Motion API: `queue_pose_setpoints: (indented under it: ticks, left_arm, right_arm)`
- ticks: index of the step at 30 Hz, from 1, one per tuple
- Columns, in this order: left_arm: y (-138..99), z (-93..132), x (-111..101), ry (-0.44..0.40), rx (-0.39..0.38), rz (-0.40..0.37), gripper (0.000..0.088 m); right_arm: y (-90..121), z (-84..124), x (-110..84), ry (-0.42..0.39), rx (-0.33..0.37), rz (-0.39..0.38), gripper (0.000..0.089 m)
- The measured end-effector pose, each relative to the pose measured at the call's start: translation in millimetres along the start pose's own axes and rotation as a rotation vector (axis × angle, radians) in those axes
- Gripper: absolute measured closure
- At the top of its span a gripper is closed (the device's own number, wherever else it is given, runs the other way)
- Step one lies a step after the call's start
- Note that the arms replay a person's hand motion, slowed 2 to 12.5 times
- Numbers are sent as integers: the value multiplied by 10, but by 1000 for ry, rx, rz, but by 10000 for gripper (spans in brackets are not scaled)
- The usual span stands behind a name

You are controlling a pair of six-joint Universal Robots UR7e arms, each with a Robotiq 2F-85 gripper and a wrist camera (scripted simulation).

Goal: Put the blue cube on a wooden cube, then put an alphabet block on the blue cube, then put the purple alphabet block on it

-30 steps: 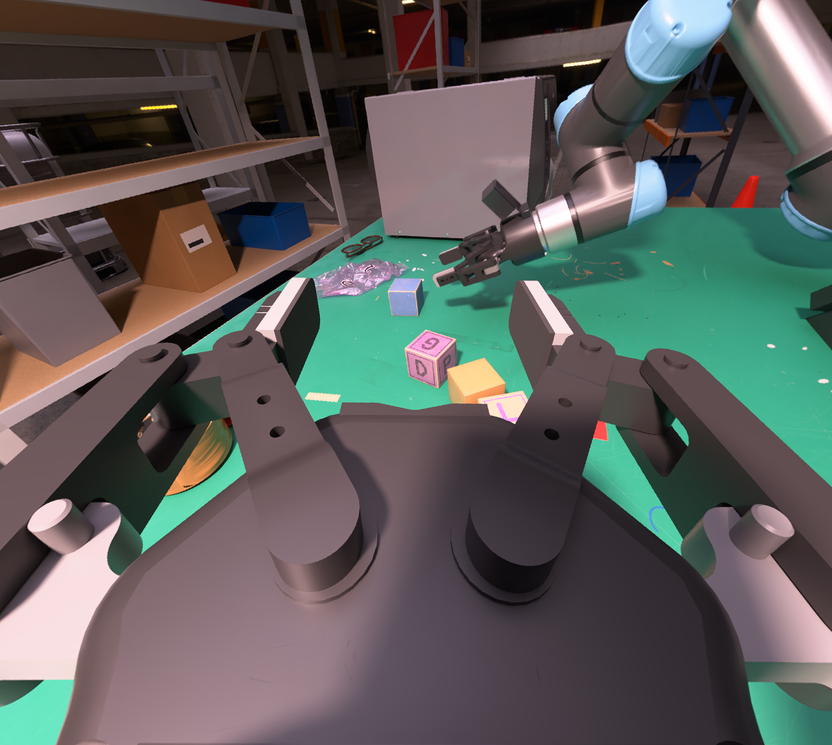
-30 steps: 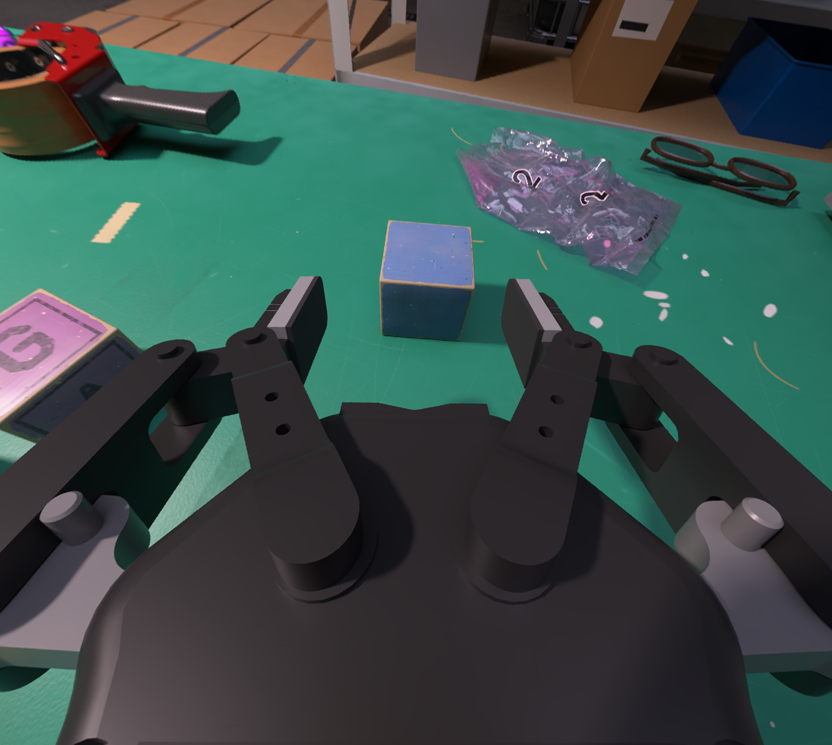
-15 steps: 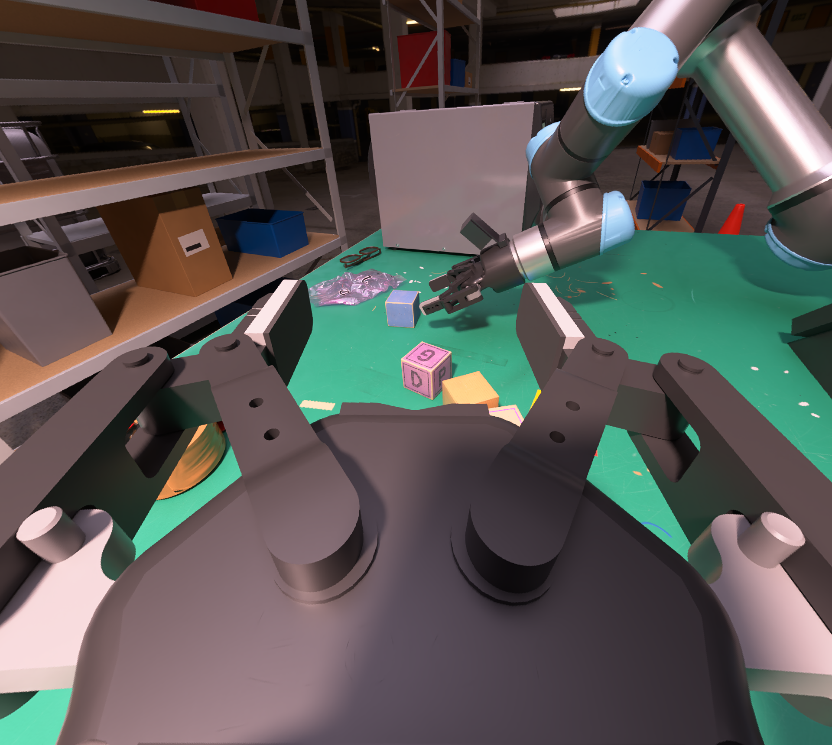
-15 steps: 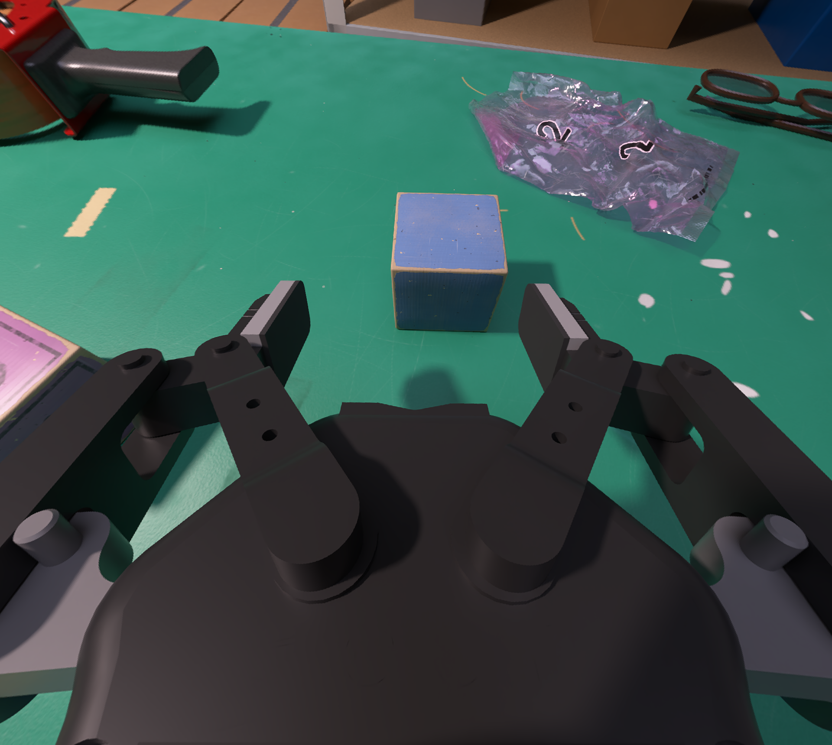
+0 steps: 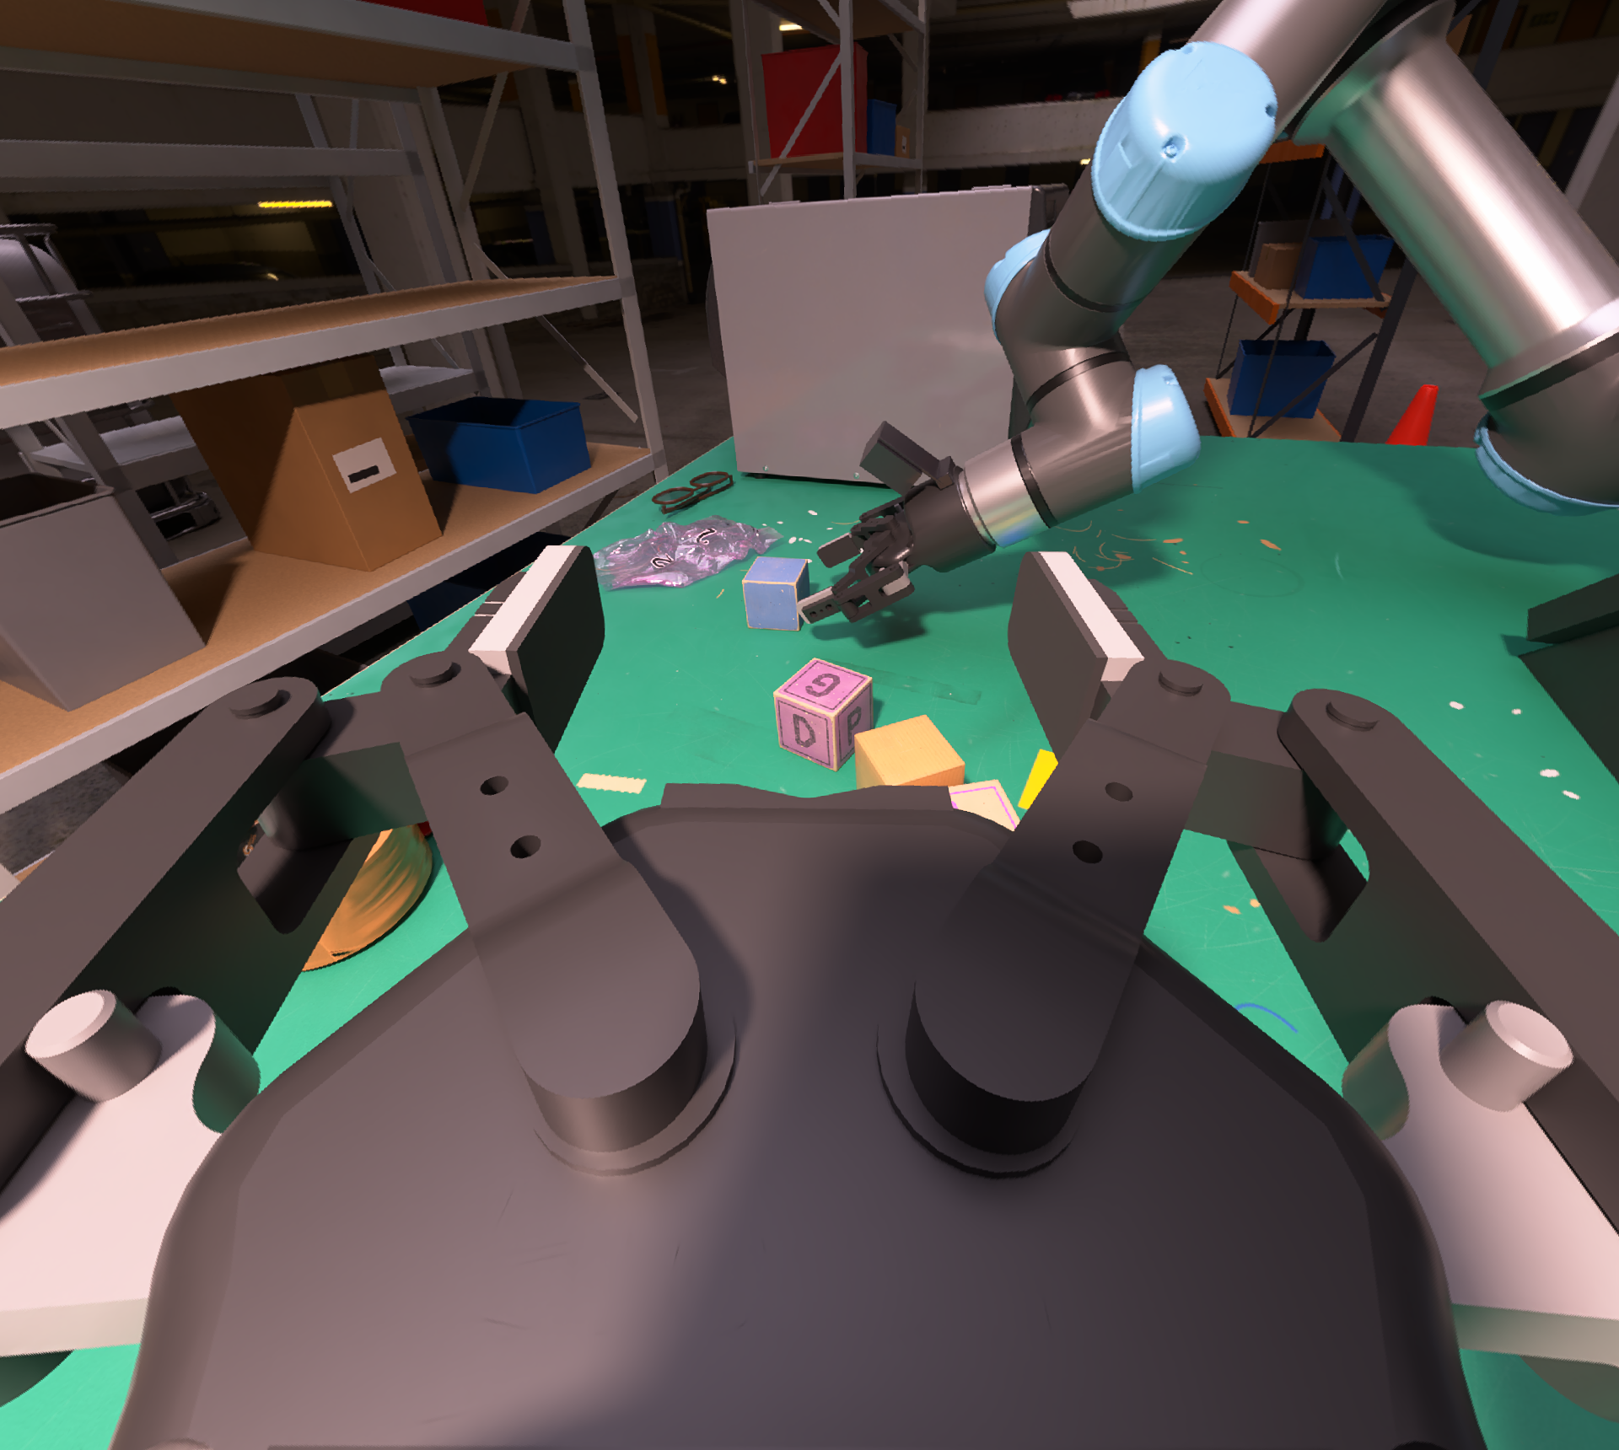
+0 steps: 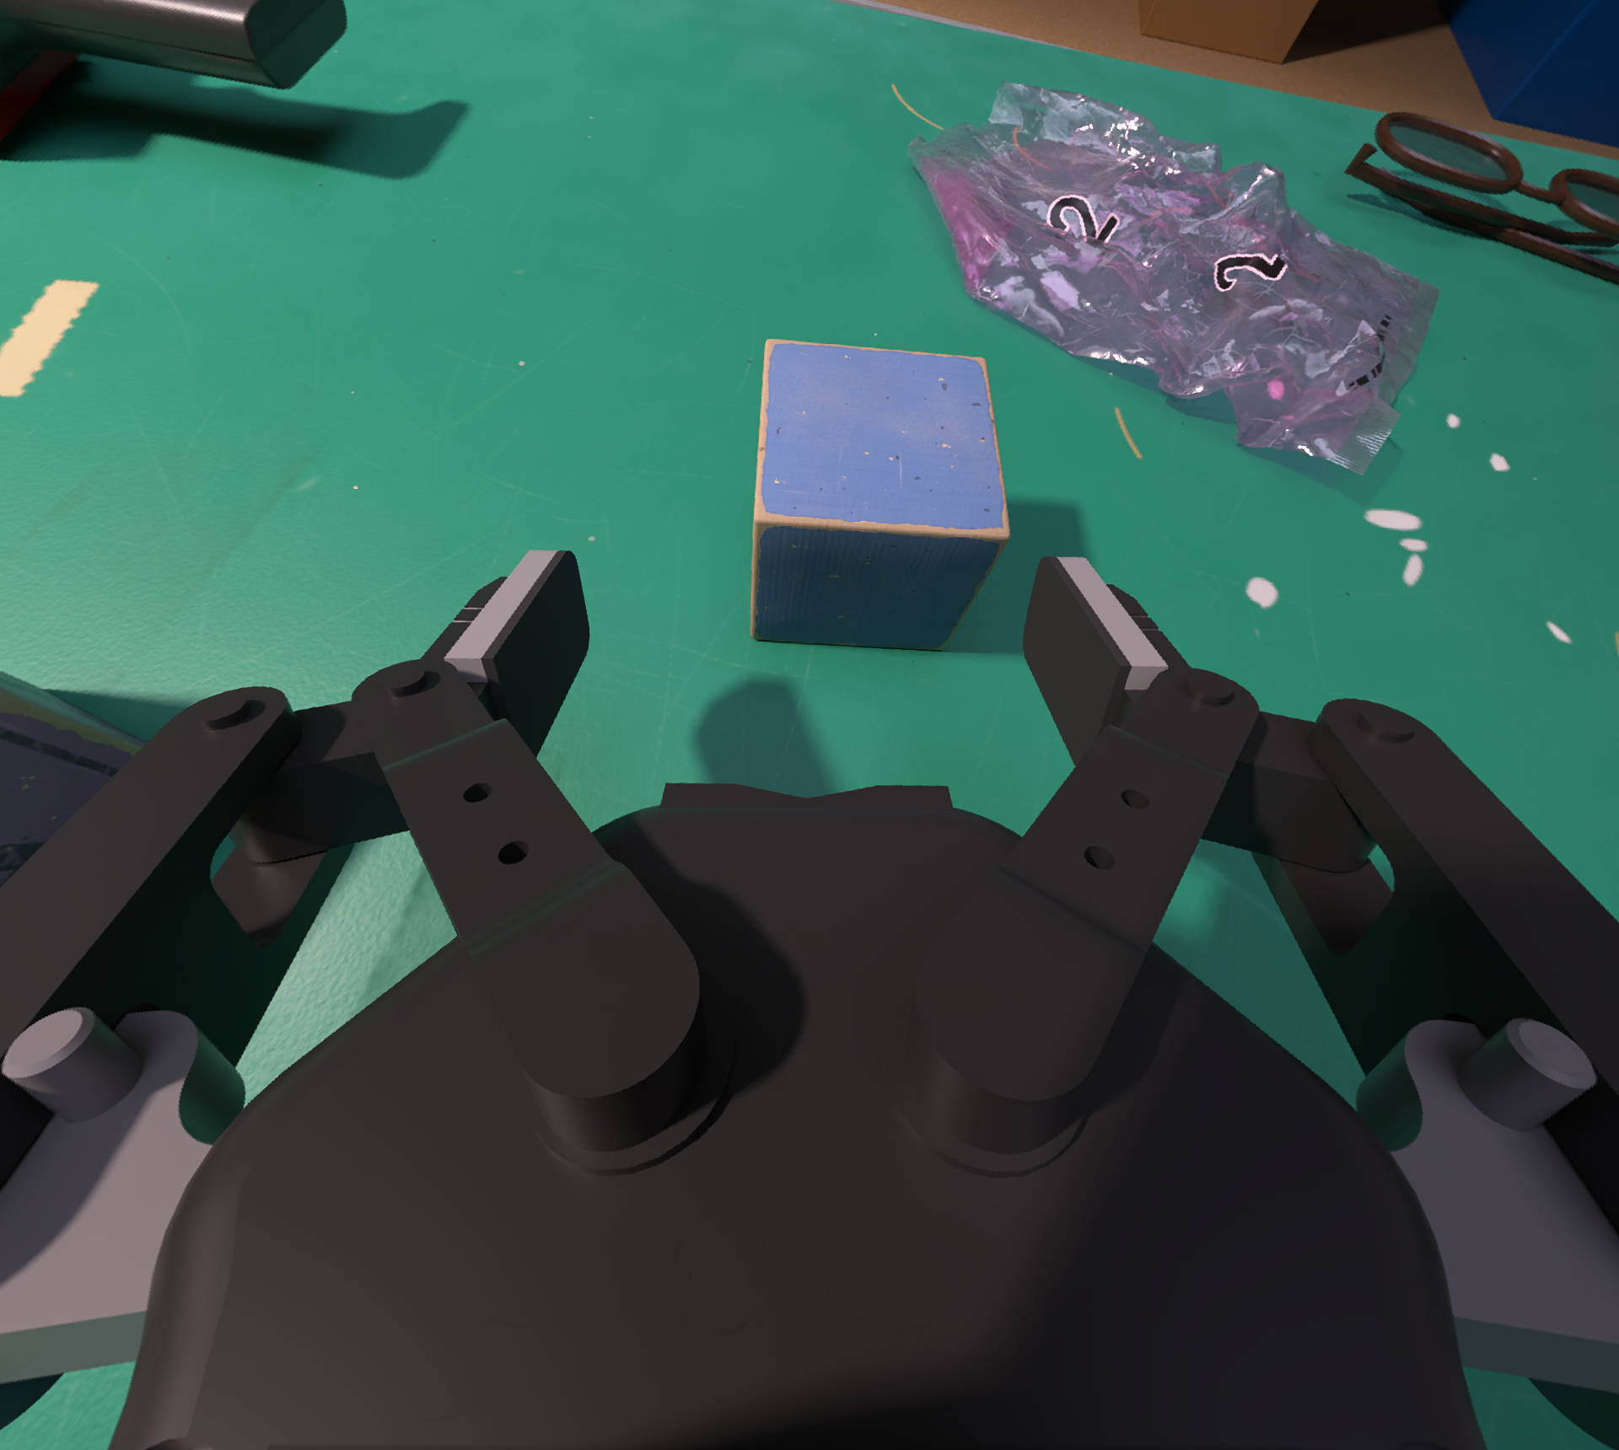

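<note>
Right wrist view: right gripper [image 6: 806, 611] spread wide, nothing held, low over the green counter [image 6: 438, 269]. Blue cube [image 6: 876, 479] sits flat on the counter just ahead of the fingertips, lined up with the gap but not yet between the pads; no contact. Crumpled clear purple bag [image 6: 1165, 278] is behind the cube to the right, apart from it; brown glasses [image 6: 1489, 182] further right near the counter edge. Dark handle of a tape dispenser [image 6: 175, 15] upper left.

Left wrist view: left gripper [image 5: 806, 602] also spread wide and empty, held well back and above the counter. From here the right gripper [image 5: 854, 589] is angled down right beside the blue cube [image 5: 774, 592], one fingertip close to its side face. Purple alphabet block [image 5: 822, 712] stands nearer, well apart from the blue cube, with a plain wooden cube [image 5: 907, 751] just beside it, touching or nearly so. Corner of a second alphabet block [image 5: 981, 802] pokes out behind the gripper body, mostly hidden.
</note>
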State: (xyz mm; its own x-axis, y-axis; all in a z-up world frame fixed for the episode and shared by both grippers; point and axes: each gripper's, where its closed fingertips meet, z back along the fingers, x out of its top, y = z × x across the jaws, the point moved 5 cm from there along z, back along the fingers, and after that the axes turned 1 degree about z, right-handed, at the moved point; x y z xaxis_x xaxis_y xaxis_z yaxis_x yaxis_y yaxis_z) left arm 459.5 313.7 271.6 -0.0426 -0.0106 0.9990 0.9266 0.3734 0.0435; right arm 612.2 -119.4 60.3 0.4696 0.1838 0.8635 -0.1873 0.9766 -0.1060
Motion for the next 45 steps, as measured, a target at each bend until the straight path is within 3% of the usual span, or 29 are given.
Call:
queue_pose_setpoints:
  ticks: [32, 45]
  left_arm:
    - [-13, -142, -113, 73, -16, -7, 73]
    - [2, -202, -173, 101, -16, -8, 73]
  right_arm:
    - [-93, -241, 72, 36, -49, 14, 83]
    - [-117, -308, 57, 80, -51, 34, 207]
